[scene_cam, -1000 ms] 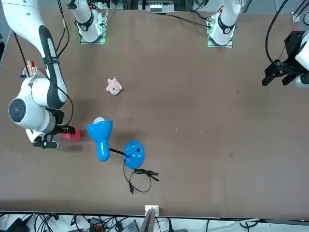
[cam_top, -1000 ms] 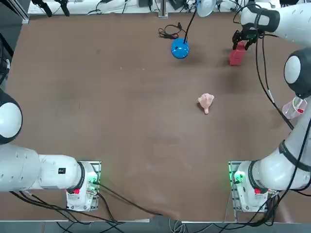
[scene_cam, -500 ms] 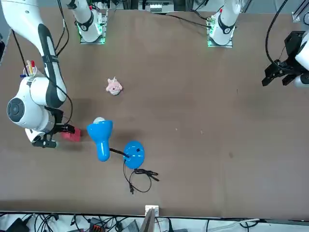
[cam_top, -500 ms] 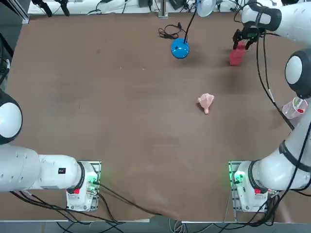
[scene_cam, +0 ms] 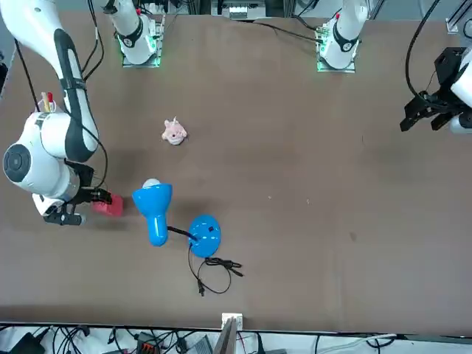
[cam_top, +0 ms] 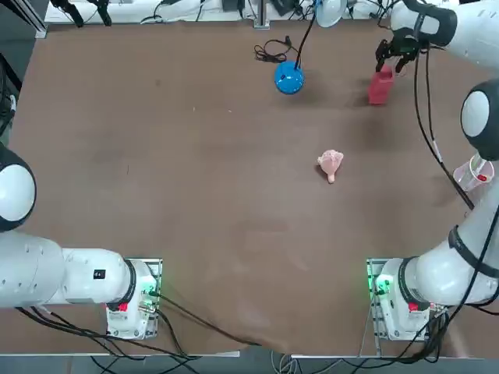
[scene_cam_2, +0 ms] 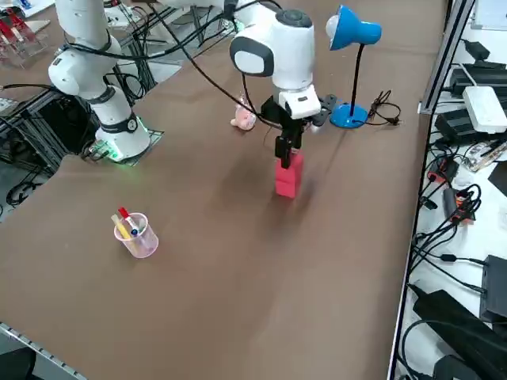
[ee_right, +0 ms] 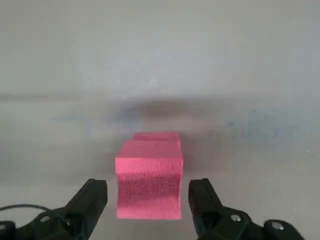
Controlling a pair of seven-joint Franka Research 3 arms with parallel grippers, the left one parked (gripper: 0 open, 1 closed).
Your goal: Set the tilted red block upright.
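Wrist view: red block (ee_right: pixel 150 185) sits between my right gripper's open fingers (ee_right: pixel 145 192), ungripped. Looks upright on the surface (scene_cam_2: pixel 214 277), so righting seems done; backing off likely remains.

no readable text, labels, brands, numbers or signs on anything in view

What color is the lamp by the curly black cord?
The lamp is blue. It shows best in the front view.
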